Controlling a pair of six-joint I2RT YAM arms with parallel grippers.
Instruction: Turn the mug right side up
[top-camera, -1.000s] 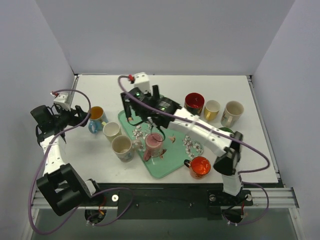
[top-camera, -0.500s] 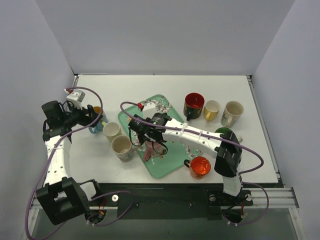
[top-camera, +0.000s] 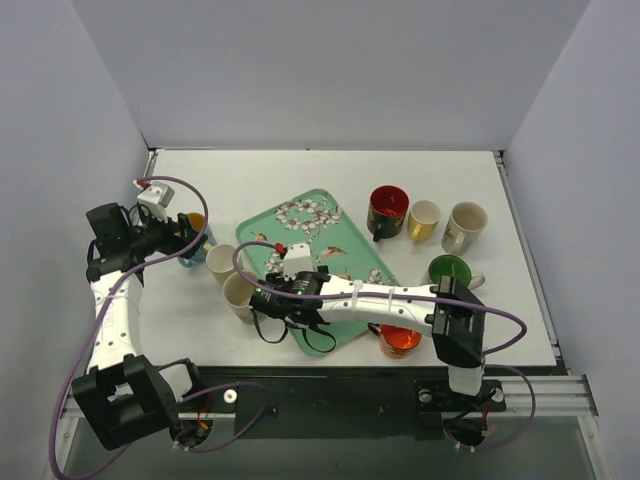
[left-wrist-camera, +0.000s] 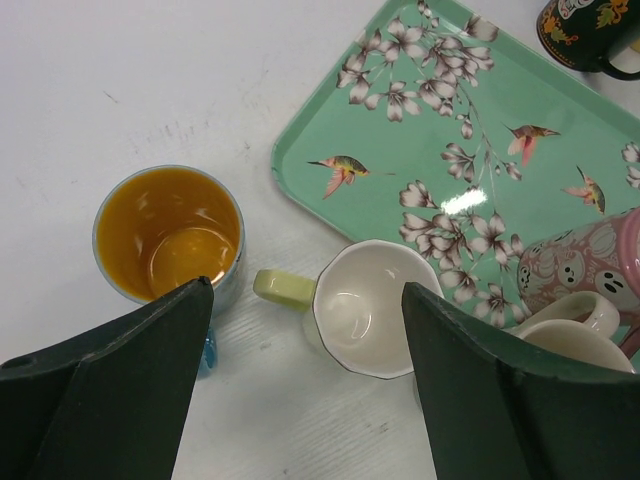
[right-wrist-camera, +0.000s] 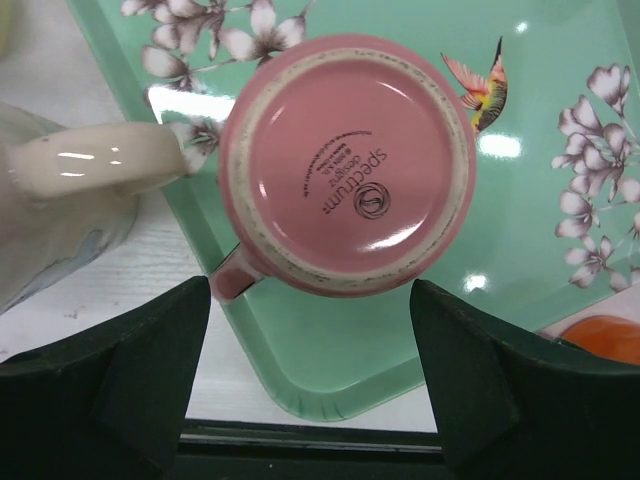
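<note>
A pink mug (right-wrist-camera: 345, 165) stands upside down on the green floral tray (right-wrist-camera: 560, 110), its base up and its handle toward the tray's near-left corner. My right gripper (right-wrist-camera: 310, 400) is open and hangs above the tray's near edge, its jaws to either side just short of the mug. In the top view my right gripper (top-camera: 285, 310) hides the mug. The mug's patterned side shows at the right edge of the left wrist view (left-wrist-camera: 580, 265). My left gripper (left-wrist-camera: 305, 390) is open and empty above the table left of the tray (top-camera: 310, 225).
A blue mug with an orange inside (left-wrist-camera: 170, 235) and a white mug with a pale green handle (left-wrist-camera: 365, 320) stand under my left gripper. A cream mug (right-wrist-camera: 60, 200) touches the tray's left edge. Dark red (top-camera: 388, 208), yellow (top-camera: 424, 218), cream (top-camera: 465, 225), green (top-camera: 450, 272) and orange (top-camera: 400, 338) mugs stand right.
My right gripper has swung from the tray's far side to its near side, down toward the pink mug. My left gripper has moved right, toward the blue mug.
</note>
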